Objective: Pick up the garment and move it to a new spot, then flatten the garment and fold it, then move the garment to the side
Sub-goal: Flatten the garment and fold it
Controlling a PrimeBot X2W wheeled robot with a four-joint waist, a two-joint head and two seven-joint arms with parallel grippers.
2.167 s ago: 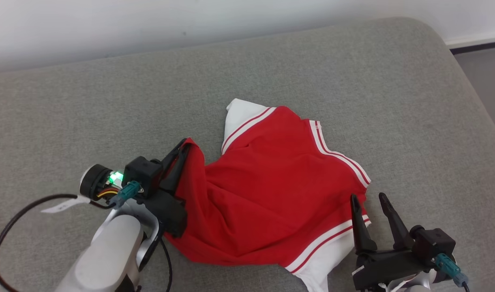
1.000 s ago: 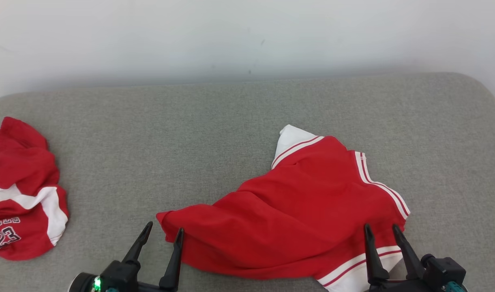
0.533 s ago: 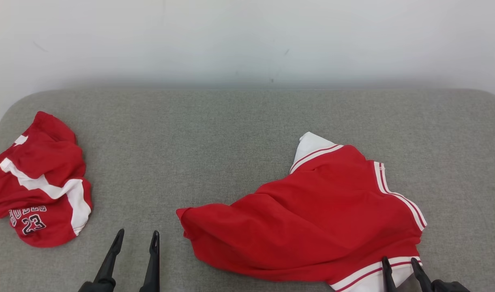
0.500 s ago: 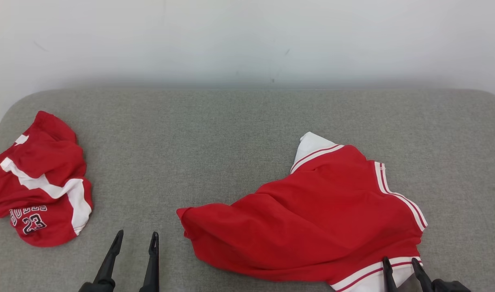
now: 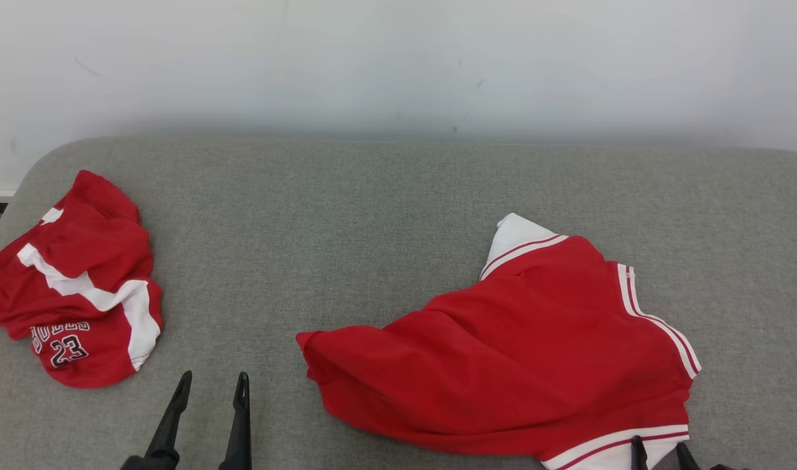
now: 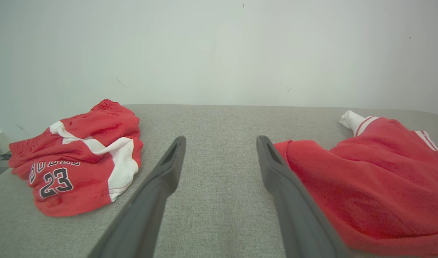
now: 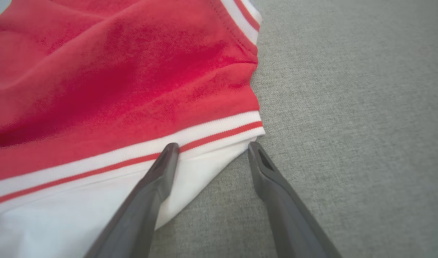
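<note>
Progress looks early: the jersey (image 5: 515, 365) lies on the right half of the couch (image 5: 346, 215), unfolded and only partly spread. A ridge of cloth is bunched toward its left corner, and one white-trimmed corner is turned up at the far side. Whether this is its new spot I cannot tell. Flattening, folding and the move aside all seem left to do.

The left claw (image 5: 214, 375) stands wide open and empty over bare couch, just left of the jersey's left corner. The right claw (image 5: 658, 442) is also wide open with nothing held. In the right wrist view its fingers straddle the white hem corner at the near right, one over the cloth and the other over bare couch. I cannot tell whether they touch it.

Crumpled red shorts (image 5: 78, 287) marked 23 lie at the couch's left end, well apart from the jersey. Nothing here serves as a container; both garments lie loose on the couch.
</note>
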